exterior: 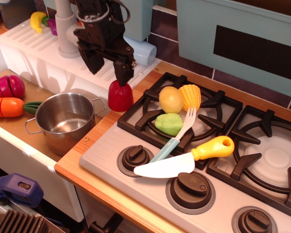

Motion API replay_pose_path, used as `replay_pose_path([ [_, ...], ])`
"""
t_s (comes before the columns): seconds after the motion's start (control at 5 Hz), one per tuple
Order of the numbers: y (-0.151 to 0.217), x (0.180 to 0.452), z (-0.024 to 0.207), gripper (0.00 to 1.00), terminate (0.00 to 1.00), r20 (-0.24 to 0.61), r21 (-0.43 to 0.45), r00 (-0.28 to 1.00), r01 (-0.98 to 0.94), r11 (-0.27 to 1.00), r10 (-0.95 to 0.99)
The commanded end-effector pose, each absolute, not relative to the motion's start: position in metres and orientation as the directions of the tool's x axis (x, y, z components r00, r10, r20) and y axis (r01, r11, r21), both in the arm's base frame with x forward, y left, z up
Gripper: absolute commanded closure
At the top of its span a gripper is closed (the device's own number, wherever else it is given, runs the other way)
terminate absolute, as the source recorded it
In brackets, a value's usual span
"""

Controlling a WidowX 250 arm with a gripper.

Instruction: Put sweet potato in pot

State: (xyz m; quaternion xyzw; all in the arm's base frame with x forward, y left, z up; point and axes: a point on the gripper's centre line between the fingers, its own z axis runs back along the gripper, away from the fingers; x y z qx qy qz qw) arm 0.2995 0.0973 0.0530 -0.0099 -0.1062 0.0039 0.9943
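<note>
The gripper (pixel 108 69) was seen with its two black fingers spread wide and nothing held between them. The right-hand finger (pixel 123 73) in the picture hung just over the dome of the sweet potato (pixel 120 96), which stood directly below, upright on its flat cut end, at the counter's edge beside the stove (pixel 150 145). Whether that fingertip touched the dome could not be told. The other finger was poised over the white sink unit to the side, so the jaws were not yet centred around the toy.

Below and to the left of the gripper, the pot (pixel 64 120) was set apart from the sweet potato, empty, its near wire handle pointing toward it.

The toy was judged to be light, hard and stiff, its glossy plastic likely slippery. A hold across the wider lower body, not on the rounded top, was thought safest, since pads closing on the dome could squeeze it out.
</note>
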Motion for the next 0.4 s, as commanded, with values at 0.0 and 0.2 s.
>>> replay_pose_path([
  [0.0, 0.0942, 0.3178, 0.0581, 0.00, 0.00, 0.264, -0.003, 0.965, 0.008, 1.000, -0.007],
  [0.2, 0.0881, 0.3148, 0.0491, 0.00, 0.00, 0.279, -0.016, 0.960, -0.003, 1.000, 0.008],
])
